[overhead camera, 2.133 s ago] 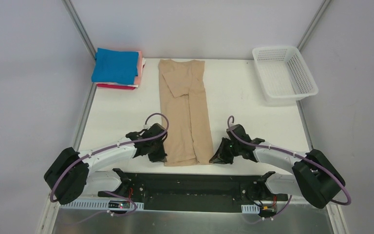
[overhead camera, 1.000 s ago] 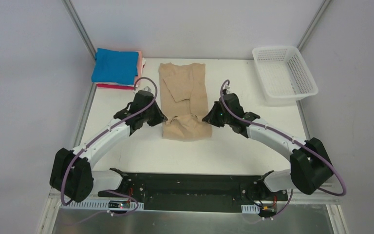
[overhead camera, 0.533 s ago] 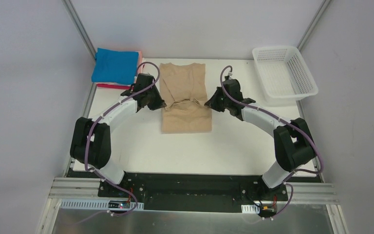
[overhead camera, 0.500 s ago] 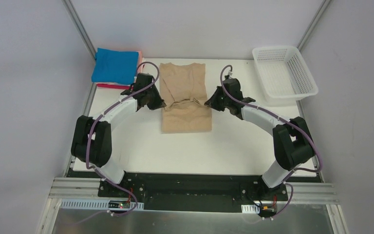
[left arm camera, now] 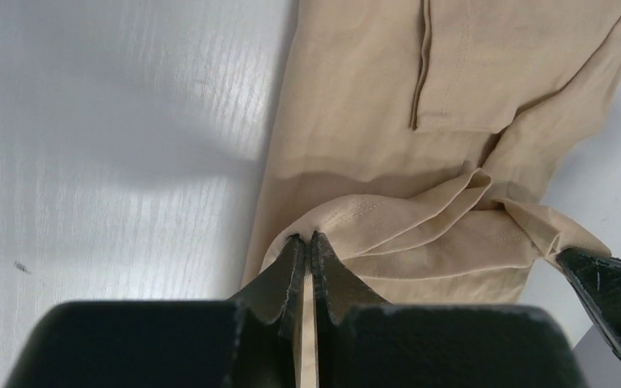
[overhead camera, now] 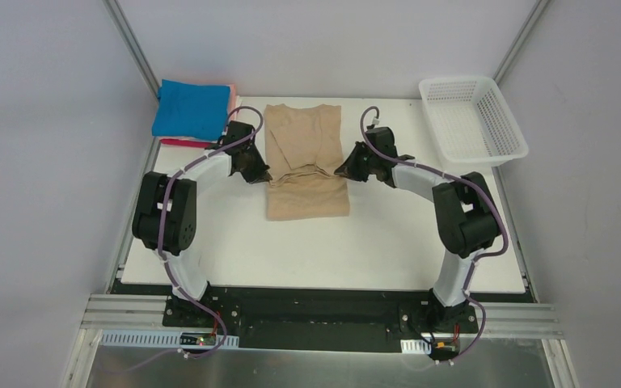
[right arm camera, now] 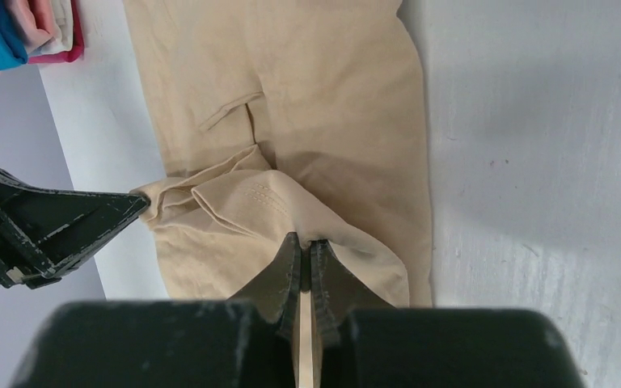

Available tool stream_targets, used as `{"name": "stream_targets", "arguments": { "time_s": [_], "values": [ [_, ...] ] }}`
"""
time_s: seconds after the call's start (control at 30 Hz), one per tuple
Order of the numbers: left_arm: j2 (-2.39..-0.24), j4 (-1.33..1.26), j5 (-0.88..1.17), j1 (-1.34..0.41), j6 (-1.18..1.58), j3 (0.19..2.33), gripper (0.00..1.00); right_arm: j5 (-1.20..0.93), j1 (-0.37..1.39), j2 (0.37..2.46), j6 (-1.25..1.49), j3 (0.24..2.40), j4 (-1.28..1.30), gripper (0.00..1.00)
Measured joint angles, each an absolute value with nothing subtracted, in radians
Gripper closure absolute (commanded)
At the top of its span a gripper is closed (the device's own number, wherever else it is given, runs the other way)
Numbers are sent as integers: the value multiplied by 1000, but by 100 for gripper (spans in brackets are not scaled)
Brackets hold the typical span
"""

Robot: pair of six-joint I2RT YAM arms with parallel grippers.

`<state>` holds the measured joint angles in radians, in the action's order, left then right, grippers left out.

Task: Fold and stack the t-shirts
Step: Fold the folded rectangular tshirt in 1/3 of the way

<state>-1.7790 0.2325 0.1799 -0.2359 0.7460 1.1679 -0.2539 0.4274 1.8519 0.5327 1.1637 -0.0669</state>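
Both arms have advanced toward the far side of the desk (overhead camera: 323, 242) since two seconds ago, carrying the near hem of the tan t-shirt (overhead camera: 307, 198) up over its own body, so the garment now lies folded roughly in half. The left tool (overhead camera: 259, 173) is pressed together on the left corner of the lifted hem; the left wrist view shows its tips pinching a fold of tan cloth. The right tool (overhead camera: 343, 170) is likewise pressed together on the right corner, with cloth caught between its tips in the right wrist view. Between the two tools the hem forms a slack, raised ridge across the shirt's middle. The shirt lies lengthwise at the centre of the desk, its far part flat with a sleeve folded inward. The stack of folded shirts (overhead camera: 194, 109), bright blue on top with pink, white and red edges below, sits at the far-left corner, near the left tool and apart from the tan shirt. The white mesh basket (overhead camera: 471, 121) stands at the far-right corner, well apart.
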Motion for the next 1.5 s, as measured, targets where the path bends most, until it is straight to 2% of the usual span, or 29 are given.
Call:
{"name": "stream_targets", "arguments": {
  "time_s": [0.2,0.3,0.33,0.4,0.47,0.53,0.57,0.6,0.77,0.9,1.0,1.23,1.5],
  "values": [
    [-1875,234,198,-234,747,1242,100,-255,421,1892,542,1190,-75,99],
    [-1894,253,175,-234,748,1253,77,-256,413,1922,547,1217,-73,89],
    [-1894,260,163,-234,747,1253,65,-257,410,1937,550,1232,-72,81],
    [-1888,275,128,-234,747,1256,40,-265,405,1960,561,1258,-67,57],
    [-1874,283,99,-234,741,1260,24,-270,401,1967,563,1276,-51,38],
    [-1843,294,78,-234,734,1262,3,-272,398,1966,563,1296,-34,11],
    [-1820,296,69,-234,727,1262,1,-270,398,1963,558,1307,-28,2],
    [-1792,297,66,-234,720,1262,1,-267,398,1953,555,1309,-21,1],
    [-1607,287,48,-234,710,1234,1,-248,399,1808,543,1242,14,0],
    [-1451,281,54,-241,709,1120,1,-270,401,1637,558,1107,-1,0],
    [-1402,289,102,-265,694,1048,1,-313,407,1584,574,1040,-23,0],
    [-1501,274,197,-382,639,1066,1,-398,494,1578,583,961,-40,0],
    [-1732,267,257,-398,627,1177,1,-427,525,1579,582,958,-49,0]
  ]
}}
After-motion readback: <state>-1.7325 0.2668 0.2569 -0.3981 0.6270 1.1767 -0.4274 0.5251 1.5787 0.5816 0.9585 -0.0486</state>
